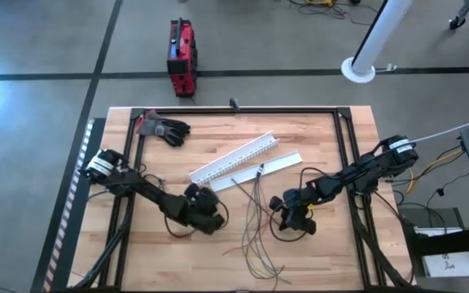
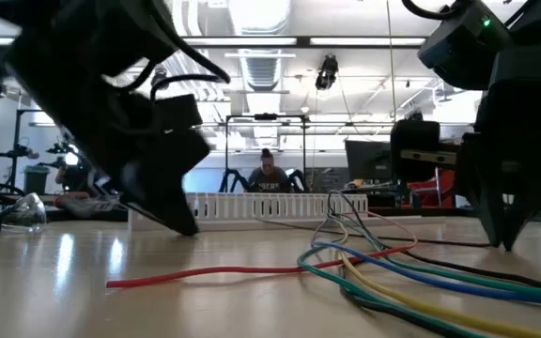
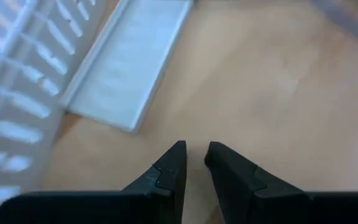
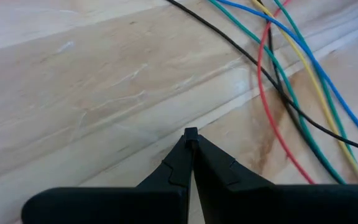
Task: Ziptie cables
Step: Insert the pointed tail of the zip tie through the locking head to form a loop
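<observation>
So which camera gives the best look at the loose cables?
The right wrist view: the cables lie close, each colour distinct, just beyond the right tool. The low view shows them side-on in the foreground, overlapping. The high view shows the whole bunch, but thin and small. The left wrist view shows none.

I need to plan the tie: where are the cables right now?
In the high view the cables lie loose on the table's middle, between the left pincer and right pincer, just below the white channel.
</observation>
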Available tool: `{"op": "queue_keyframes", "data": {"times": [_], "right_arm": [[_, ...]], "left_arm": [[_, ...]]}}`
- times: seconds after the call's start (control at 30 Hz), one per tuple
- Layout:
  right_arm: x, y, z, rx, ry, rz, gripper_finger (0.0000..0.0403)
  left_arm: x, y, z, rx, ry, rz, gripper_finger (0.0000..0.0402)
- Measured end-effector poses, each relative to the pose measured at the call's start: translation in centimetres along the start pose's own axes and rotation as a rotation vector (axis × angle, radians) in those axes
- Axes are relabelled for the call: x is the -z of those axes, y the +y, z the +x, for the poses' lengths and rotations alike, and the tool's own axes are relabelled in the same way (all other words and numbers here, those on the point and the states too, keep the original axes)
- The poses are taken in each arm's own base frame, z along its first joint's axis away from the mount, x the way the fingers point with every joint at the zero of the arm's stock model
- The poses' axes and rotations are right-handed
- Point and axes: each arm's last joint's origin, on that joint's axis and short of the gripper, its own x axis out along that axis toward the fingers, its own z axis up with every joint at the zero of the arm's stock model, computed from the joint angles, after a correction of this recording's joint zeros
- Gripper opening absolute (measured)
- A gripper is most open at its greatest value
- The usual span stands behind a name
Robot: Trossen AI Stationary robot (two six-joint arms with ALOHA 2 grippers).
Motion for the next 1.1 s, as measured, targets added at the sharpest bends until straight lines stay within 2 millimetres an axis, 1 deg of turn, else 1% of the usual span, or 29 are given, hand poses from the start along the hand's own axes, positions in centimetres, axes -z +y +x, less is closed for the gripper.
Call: {"op": "queue_keyframes", "data": {"times": [0.1, 0.17, 0.33, 0.47, 0.6, 0.7, 0.93, 1.1], "right_arm": [[-0.3, -0.3, 0.0, 0.012, -0.002, -0.001, 0.0], [-0.4, -0.4, 0.0, 0.019, -0.002, -0.002, 0.0], [-0.7, -0.7, 0.0, 0.033, -0.003, -0.01, 0.0], [-0.6, -0.7, 0.1, 0.027, 0.004, -0.014, 0.0], [-0.4, -0.4, 0.1, -0.015, -0.004, -0.031, 0.0], [-0.5, -0.3, 0.1, -0.037, -0.027, -0.034, 0.0], [-0.5, -0.3, 0.1, -0.045, -0.033, -0.032, 0.0], [-0.5, -0.3, 0.1, -0.044, -0.035, -0.037, 0.0]], "left_arm": [[0.5, 0.6, 1.0, 0.061, -0.07, -0.184, 0.0059], [0.5, 0.6, 1.3, 0.118, -0.104, -0.29, 0.0059], [0.1, 0.3, 1.3, 0.184, -0.185, -0.444, 0.006], [-0.6, -0.2, 1.1, 0.214, -0.211, -0.564, 0.0073], [-1.9, -1.6, 0.6, 0.294, -0.21, -0.69, 0.0103], [-2.5, -2.3, 0.9, 0.295, -0.224, -0.75, 0.0131], [-2.3, -1.9, 2.5, 0.23, -0.253, -0.935, 0.0195], [-3.0, -1.6, 2.7, 0.225, -0.266, -0.985, 0.0222]]}}
